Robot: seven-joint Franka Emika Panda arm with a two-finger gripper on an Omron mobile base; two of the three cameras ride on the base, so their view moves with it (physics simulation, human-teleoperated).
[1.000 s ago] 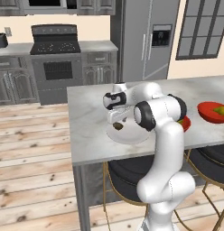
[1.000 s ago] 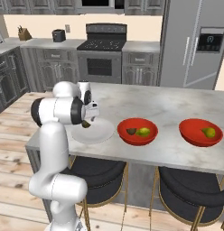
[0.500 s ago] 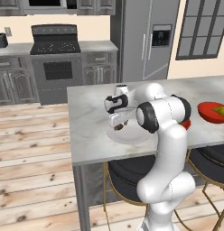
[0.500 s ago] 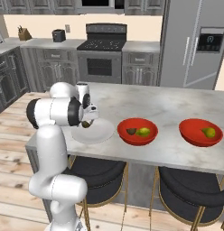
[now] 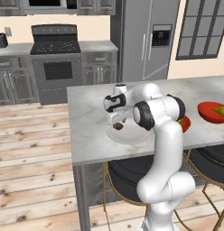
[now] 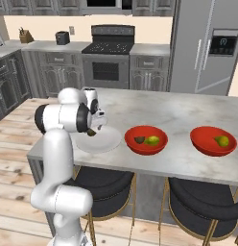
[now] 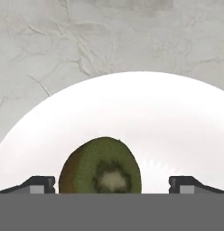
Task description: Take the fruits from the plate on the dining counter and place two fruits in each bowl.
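Observation:
On the white plate point(image 5: 132, 136) point(image 6: 102, 142) point(image 7: 159, 113) lies one dark brown-olive fruit point(image 5: 117, 127) point(image 6: 92, 132) point(image 7: 100, 168). My gripper point(image 5: 115, 119) point(image 6: 94, 126) point(image 7: 114, 185) hangs just above it, open. In the hand view the fruit sits between the two fingertips point(image 7: 39, 183), left of middle, with a gap on each side. The nearer red bowl point(image 6: 146, 140) point(image 5: 184, 123) holds a brown fruit point(image 6: 139, 140) and a yellow-green one point(image 6: 152, 140). The farther red bowl point(image 6: 213, 141) point(image 5: 212, 112) holds one yellow-green fruit point(image 6: 221, 141) point(image 5: 219, 109). All stand on the dining counter point(image 5: 86, 113) point(image 6: 188, 113).
The plate lies near the counter's front edge, close to its end. Two dark round stools point(image 6: 99, 185) point(image 6: 200, 202) are tucked under the front side. Behind the counter are the stove point(image 6: 112, 57) and the steel fridge point(image 6: 209, 43).
The hand has turned and settled slightly lower over the fruit on the plate. Its jaws stay wide apart. The bowls and their fruits have not moved.

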